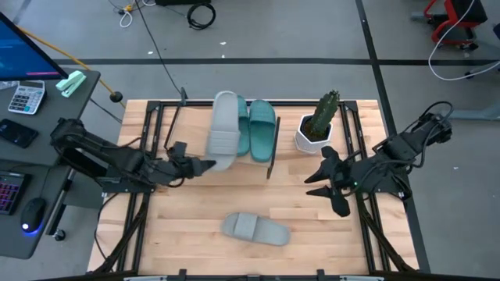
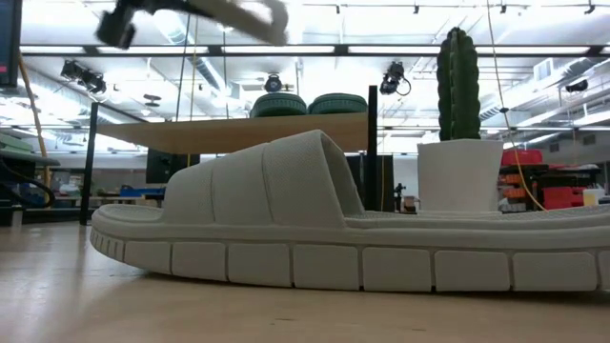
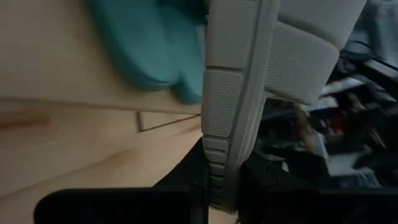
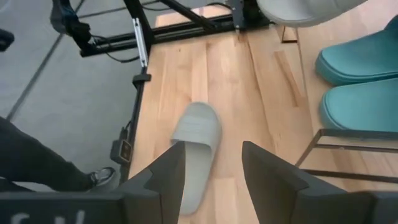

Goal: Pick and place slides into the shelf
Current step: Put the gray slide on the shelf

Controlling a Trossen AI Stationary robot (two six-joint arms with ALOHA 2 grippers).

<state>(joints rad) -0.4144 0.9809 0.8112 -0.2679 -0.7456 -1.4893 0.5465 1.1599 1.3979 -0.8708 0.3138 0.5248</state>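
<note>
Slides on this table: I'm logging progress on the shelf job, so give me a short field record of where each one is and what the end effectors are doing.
teal slides: both side by side on the shelf
held grey slide: gripped at its edge by the left end effector, above the shelf beside the teal pair
loose grey slide: lying on the tabletop, near the front edge
right end effector: open, empty, beside the cactus pot
</note>
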